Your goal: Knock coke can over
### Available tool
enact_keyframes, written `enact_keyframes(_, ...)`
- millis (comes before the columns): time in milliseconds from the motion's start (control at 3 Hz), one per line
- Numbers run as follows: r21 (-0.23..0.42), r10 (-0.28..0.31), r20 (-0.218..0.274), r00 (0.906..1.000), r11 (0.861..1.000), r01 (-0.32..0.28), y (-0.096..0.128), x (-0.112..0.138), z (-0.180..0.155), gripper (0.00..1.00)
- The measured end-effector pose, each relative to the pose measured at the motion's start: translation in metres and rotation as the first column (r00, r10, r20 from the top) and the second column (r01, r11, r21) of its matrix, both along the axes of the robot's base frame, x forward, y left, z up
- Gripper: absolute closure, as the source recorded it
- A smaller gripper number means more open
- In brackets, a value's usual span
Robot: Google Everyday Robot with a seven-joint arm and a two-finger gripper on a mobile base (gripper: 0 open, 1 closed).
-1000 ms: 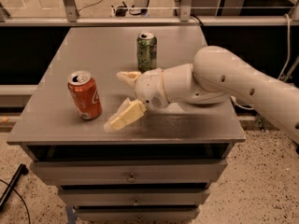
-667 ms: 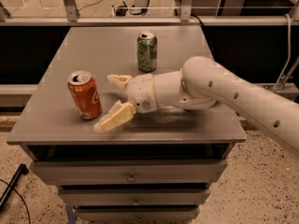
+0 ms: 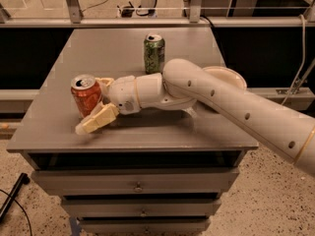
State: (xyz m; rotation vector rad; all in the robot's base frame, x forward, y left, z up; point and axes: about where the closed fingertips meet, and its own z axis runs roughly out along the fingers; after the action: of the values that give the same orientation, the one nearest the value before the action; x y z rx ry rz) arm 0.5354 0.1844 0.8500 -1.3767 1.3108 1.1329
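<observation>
Hand (image 3: 93,103) sits low over the left front part of the tabletop (image 3: 123,48), its two fingers spread wide with the coke can (image 3: 85,95) between them. One finger (image 3: 104,80) reaches behind the can near its rim; the other lies at the front by the can's base, its tip just past the can on the near side. Whether either finger presses on the can cannot be told. The can stands upright, silver top up.

A strip of bare tabletop about two cans wide separates the can from the left edge, and a somewhat narrower strip lies between it and the front edge. Behind it the surface is open all the way back. The green can (image 3: 154,53) stands upright towards the rear middle, well apart from the coke can, just behind the arm (image 3: 221,100). The arm comes in from the right, low across the right half of the tabletop. Drawers (image 3: 138,183) sit below the front edge.

A second ago the hand was right of the coke can, with a gap between them; it has since slid left until its fingers flank the can. The coke can has not moved or tipped, and the green can is where it was.
</observation>
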Motion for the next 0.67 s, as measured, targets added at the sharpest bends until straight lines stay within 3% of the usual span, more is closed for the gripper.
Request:
enact_keyframes(333,-0.057,0.005,0.001,1.0,0.998,-0.005,0.0174,-0.0063,0.0072,0.0)
enact_keyframes(667,-0.057,0.006,0.001,1.0,0.998,-0.006,0.0175,-0.0064,0.0072,0.0)
